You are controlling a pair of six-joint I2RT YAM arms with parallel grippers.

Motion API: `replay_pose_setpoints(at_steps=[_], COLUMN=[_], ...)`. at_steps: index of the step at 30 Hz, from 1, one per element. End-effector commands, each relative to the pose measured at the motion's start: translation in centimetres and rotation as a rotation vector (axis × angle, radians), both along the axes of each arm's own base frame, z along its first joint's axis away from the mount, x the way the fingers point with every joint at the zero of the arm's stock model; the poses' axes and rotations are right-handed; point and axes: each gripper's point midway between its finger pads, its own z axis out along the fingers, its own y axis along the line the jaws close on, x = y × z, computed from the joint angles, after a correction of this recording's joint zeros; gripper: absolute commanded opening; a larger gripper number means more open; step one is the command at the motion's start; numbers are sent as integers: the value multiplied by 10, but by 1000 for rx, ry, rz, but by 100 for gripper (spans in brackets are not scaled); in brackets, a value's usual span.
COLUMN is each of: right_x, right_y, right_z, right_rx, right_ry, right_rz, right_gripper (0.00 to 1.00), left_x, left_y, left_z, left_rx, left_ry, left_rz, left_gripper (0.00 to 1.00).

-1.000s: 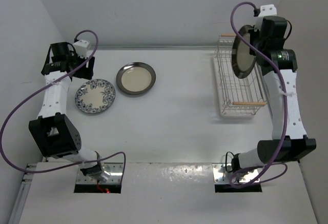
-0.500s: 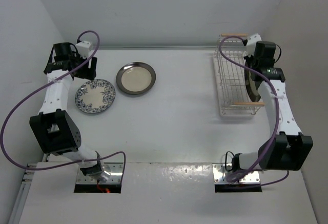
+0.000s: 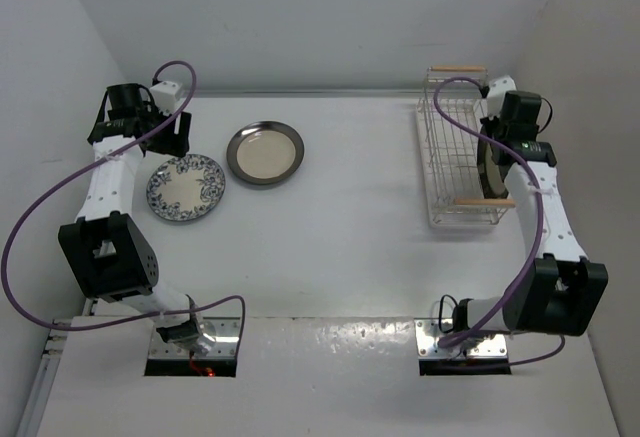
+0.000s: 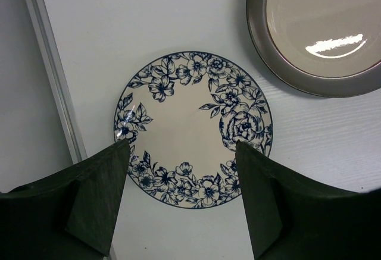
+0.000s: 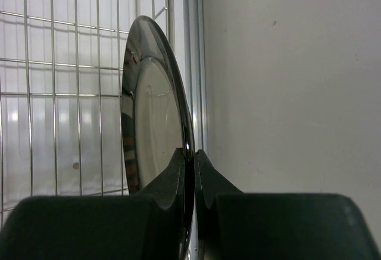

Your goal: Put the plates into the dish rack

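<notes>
Two plates are lying flat, top view upper left: floral plate (image 3: pixel 186 188), dark-rimmed plate (image 3: pixel 265 152); third plate (image 3: pixel 489 169) is standing on edge in the rack (image 3: pixel 448 179), upper right. Left wrist: left gripper (image 4: pixel 181 153) is hovering wide open over floral plate, empty. Right wrist: right gripper (image 5: pixel 189 156) is pinching third plate's rim. Likely seating it; release next. No writing.

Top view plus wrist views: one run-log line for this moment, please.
right gripper: shut on dark plate, upright at dish rack right side | left gripper: open above floral plate | grey-rimmed plate: flat on table
</notes>
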Motion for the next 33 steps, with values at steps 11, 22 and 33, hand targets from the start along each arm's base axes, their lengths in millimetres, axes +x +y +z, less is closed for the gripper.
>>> replay_pose_setpoints(at_steps=[11,22,33], right_x=[14,14,10], right_y=[-6,-4,-7], right_z=[141,91,36], right_rx=[-31,22,149], right_ry=[-412,-306,-217], right_rz=[-32,-21,-60], right_gripper=[0,0,0], left_x=[3,3,5], left_y=[-13,-8,-8], left_z=[7,3,-5], left_rx=[5,29,44], left_ry=[-21,-9,11], left_rz=[-24,-10,-12], left_gripper=[76,76,76])
